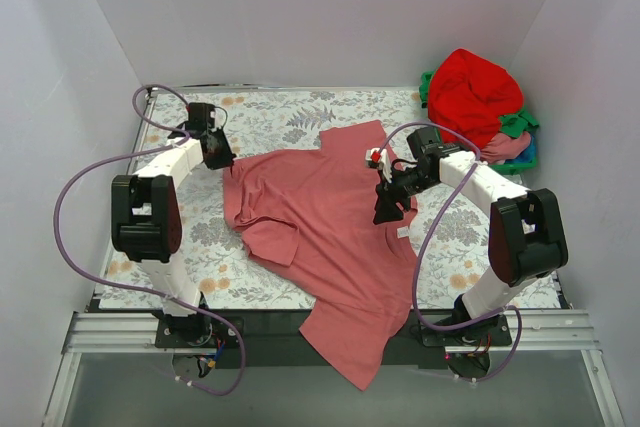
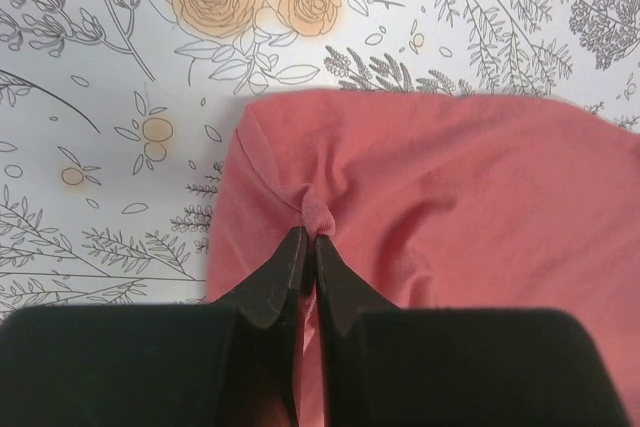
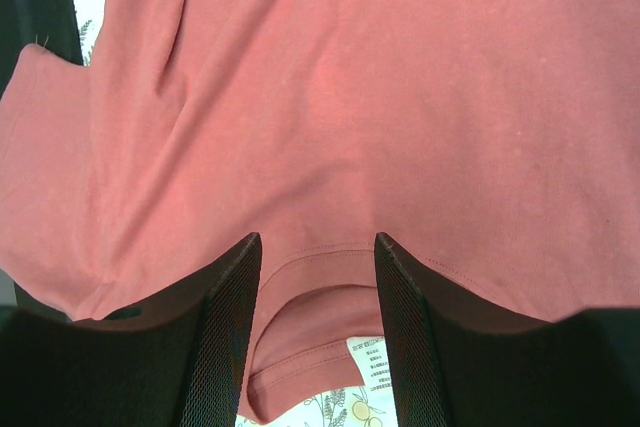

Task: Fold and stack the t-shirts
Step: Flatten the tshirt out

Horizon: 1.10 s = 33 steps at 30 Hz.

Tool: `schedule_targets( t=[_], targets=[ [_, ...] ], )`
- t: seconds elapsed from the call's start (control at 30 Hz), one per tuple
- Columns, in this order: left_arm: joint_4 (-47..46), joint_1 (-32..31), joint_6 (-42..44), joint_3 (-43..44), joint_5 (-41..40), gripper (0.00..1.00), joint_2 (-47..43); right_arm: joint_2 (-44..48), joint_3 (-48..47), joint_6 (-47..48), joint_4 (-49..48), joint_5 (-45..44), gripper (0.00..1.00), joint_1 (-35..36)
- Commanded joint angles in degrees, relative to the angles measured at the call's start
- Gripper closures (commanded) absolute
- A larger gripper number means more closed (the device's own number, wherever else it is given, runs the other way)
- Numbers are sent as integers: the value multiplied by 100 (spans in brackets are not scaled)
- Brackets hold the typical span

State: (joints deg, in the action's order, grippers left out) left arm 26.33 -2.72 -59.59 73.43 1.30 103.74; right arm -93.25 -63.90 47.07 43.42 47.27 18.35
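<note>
Two grippers meet one dusty rose-pink t-shirt (image 1: 320, 217), which lies spread on the floral worktop (image 1: 270, 117) with one sleeve hanging over the near edge. Left gripper (image 2: 308, 239): jaws clamped on a small fold at the shirt's edge. Right gripper (image 3: 318, 247): jaws apart, over the stitched neckline. Red and green t-shirts (image 1: 475, 97) lie heaped at the far right corner.

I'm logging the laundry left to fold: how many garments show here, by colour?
Dusty rose t-shirt: 1
Red garment: 1
Green garment: 1
Pink garment: 1
Blue garment: 1
Total: 5 visible; the pile may hide more.
</note>
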Motion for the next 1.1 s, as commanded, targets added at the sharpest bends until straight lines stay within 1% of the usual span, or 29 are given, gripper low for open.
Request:
schedule_targets(
  t=[0.0, 0.23, 0.43, 0.57, 0.6, 0.73, 0.77, 0.8, 0.9, 0.93, 1.0, 1.03, 1.07],
  targets=[
    [-172, 52, -26, -136, 116, 100, -416, -26, 0, 110, -26, 28, 44, -16],
    [-312, 79, -52, -408, 116, 100, -715, -105, -61, 66, -53, -130, 44, -16],
    [-479, 70, -52, -803, 46, 100, -1224, -307, -570, -110, -53, -507, 44, -16],
    [-646, 70, -52, -1128, 11, 100, -1567, -509, -1211, -347, -70, -1077, 43, -16],
    [-690, 70, -61, -1207, 37, 100, -1637, -649, -1517, -408, -88, -1140, 42, -16],
    [-857, 70, -123, -1577, 107, 100, -1910, -1150, -2362, -1058, -351, -1386, 41, -16],
    [-927, 70, -105, -1725, 99, 100, -1998, -1282, -2529, -1399, -404, -1526, 40, -16],
    [-962, 70, -105, -1788, 90, 100, -2051, -1570, -2949, -1594, -474, -1606, 40, -24],
    [-1050, 70, -79, -1963, 81, 100, -2191, -2231, -3592, -2227, -518, -1878, 40, -51],
    [-1068, 70, -79, -1999, 72, 100, -2227, -2398, -4003, -2359, -527, -1931, 40, -59],
    [-1121, 70, -44, -2095, 46, 100, -2323, -2810, -4358, -2718, -545, -2203, 40, -77],
    [-1147, 70, -44, -2131, 37, 100, -2358, -2952, -4707, -2825, -562, -2343, 40, -86],
    [-1182, 70, -35, -2157, -7, 100, -2385, -3084, -4859, -2904, -580, -2658, 40, -86]
  ],
)
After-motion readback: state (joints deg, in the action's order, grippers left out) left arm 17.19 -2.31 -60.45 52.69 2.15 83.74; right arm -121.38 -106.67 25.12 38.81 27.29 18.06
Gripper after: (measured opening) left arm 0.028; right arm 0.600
